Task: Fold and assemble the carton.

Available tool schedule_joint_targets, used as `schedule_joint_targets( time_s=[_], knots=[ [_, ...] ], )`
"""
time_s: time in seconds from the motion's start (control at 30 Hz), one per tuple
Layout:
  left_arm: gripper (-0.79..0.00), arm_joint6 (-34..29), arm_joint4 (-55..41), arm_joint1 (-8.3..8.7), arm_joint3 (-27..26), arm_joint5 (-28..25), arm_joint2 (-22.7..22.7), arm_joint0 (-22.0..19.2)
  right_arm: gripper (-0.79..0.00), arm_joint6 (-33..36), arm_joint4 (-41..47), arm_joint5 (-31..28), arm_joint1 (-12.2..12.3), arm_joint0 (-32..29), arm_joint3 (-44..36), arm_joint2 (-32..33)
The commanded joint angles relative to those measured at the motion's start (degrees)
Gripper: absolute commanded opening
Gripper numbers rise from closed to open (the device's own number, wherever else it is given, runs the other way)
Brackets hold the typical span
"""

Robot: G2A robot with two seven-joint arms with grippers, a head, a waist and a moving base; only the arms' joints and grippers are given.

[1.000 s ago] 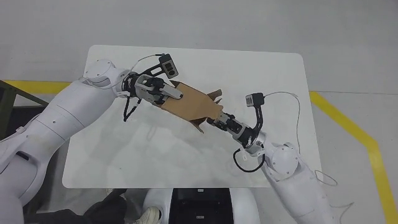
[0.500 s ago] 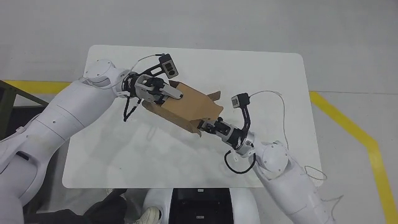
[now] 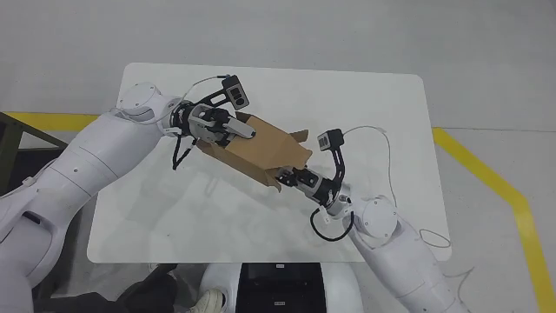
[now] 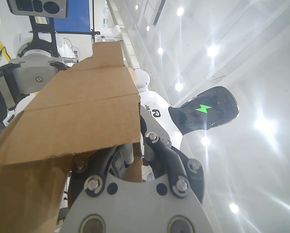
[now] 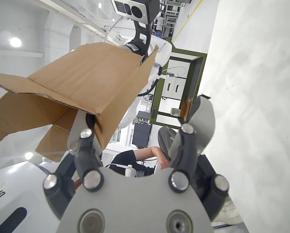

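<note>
One carton [image 3: 265, 149] between two grippers; left gripper [image 3: 231, 130] fingers pinch its wall; right gripper [image 3: 291, 176] fingers spread.

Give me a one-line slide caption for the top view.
Left gripper grips one end of the brown carton over the white table; the open right gripper meets its other end.

You see two arms in glossy white shells, the left arm [image 3: 104, 152] and the right arm [image 3: 395, 239], each narrowing to a black-jointed wrist. Each wrist has a black camera box with a grey face, the left camera box [image 3: 235, 96] on a slotted black bracket. A thin white cable [image 3: 387, 158] and a looped black cable [image 3: 334, 238] run along the right arm. The right gripper [image 5: 140, 120] has a grey plate [image 5: 135, 202], silver screws [image 5: 91, 180], black links and pale grey jaws.
</note>
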Motion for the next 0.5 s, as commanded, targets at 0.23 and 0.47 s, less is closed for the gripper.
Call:
schedule_joint_targets(
  time_s=[0.23,0.47],
  knots=[
    [-0.785,0.00,0.02,0.01,0.00,-0.01,-0.01,0.01,-0.055,-1.28,-1.25,0.60,-0.17,0.42,0.41,-0.36],
    [-0.785,0.00,0.02,0.01,0.00,-0.01,-0.01,0.01,0.000,-1.64,-1.73,0.53,-0.10,0.09,0.20,0.16]
  ],
)
